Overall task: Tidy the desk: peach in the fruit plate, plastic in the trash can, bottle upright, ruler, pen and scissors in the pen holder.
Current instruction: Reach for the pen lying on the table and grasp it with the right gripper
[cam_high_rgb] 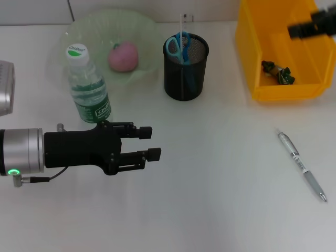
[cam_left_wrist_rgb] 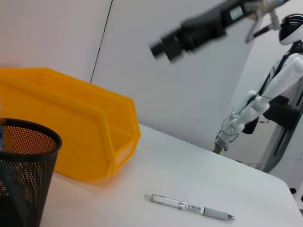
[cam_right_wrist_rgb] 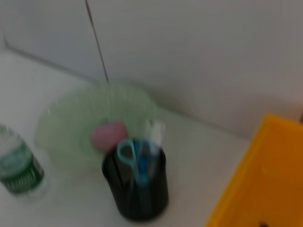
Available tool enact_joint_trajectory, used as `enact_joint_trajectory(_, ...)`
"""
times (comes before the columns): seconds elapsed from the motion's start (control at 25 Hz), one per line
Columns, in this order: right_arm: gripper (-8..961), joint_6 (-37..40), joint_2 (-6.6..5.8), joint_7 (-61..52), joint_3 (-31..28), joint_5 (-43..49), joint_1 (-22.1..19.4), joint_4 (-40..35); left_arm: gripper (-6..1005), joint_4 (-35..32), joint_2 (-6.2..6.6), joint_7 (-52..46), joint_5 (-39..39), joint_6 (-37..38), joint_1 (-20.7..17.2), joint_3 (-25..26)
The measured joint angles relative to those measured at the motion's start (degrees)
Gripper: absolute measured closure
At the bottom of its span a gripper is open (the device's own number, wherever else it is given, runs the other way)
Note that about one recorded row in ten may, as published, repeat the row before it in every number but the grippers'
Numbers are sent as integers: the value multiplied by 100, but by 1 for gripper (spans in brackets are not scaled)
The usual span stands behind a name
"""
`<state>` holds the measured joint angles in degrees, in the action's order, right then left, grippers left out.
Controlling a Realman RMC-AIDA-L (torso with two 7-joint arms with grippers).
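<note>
the left pincer (cam_high_rgb: 152, 143) is held partly open and empty above the desk (cam_high_rgb: 210, 199), just in front of the upright bottle (cam_high_rgb: 87, 86). the right pincer (cam_high_rgb: 307, 27), blurred over the trash can (cam_high_rgb: 252, 58), is partly open too. the pen (cam_high_rgb: 302, 165) lies flat on the desk, well apart from the pen holder (cam_high_rgb: 185, 79), which holds the scissors (cam_high_rgb: 178, 46).

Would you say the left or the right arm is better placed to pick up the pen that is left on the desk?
Probably the right. The pen lies on the robot's right, below the trash can where the right gripper hovers. The left gripper, jaws open, sits across the desk by the bottle.
</note>
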<state>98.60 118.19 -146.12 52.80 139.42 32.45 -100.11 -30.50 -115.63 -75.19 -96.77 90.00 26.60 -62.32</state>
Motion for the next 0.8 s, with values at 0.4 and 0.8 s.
enact_joint_trajectory(0.4,314,1094,126,-743,681,1589,-73,273,419,-153,0,-34,-531,134,69,14)
enact_joint_trajectory(0.8,321,523,155,-1020,1417,1588,-413,1209,419,-245,5,-58,-717,142,139,28)
